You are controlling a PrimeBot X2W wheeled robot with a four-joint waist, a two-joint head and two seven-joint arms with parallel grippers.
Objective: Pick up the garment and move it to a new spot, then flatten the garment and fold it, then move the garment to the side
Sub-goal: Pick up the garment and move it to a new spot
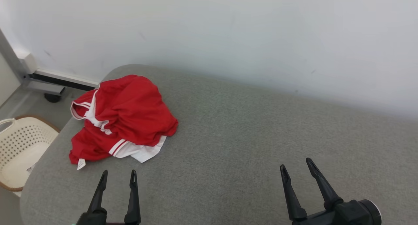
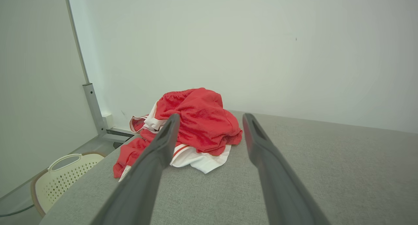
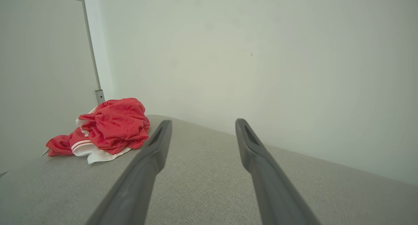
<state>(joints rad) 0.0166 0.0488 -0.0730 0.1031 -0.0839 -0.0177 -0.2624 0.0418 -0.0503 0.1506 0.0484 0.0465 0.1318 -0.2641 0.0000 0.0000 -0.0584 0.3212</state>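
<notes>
Two grippers at the near edge, and not a thing in either. Found the left gripper point(image 1: 119, 172) at seven o'clock of the head view, fingers spread wide, aimed close to twelve with a slight lean toward one. Found the right gripper point(image 1: 295, 163) at five o'clock, just as wide, empty too, leaning toward eleven.

Spotted the garment point(image 1: 127, 114) heaped red and white on the grey cushion point(image 1: 235, 146), out at nine o'clock of the head view, close to the cushion's left end and near the wall point(image 1: 228, 29). Lay crumpled, not flat, long axis running roughly from seven to one o'clock. Showed a white striped hem point(image 1: 140, 151) on the near side and a small label point(image 1: 81, 164) at the seven o'clock corner.

Sat dead ahead of the left gripper, at twelve, near but apart, no contact. Sat well off from the right gripper, out at ten. Confirmed it in the left wrist view, with the heap partly behind the left-hand finger and partly in the gap. Confirmed it in the right wrist view too, with the heap wholly outside the fingers, at ten o'clock.

Judged the left arm the nearer by far, so likely the one for the pickup: a short forward reach onto the hem or the red bulk behind it. Noted a pale perforated basket point(image 1: 19, 146) past the cushion's left end, at eight o'clock. Reckoned the task barely begun, with no lift made yet.
</notes>
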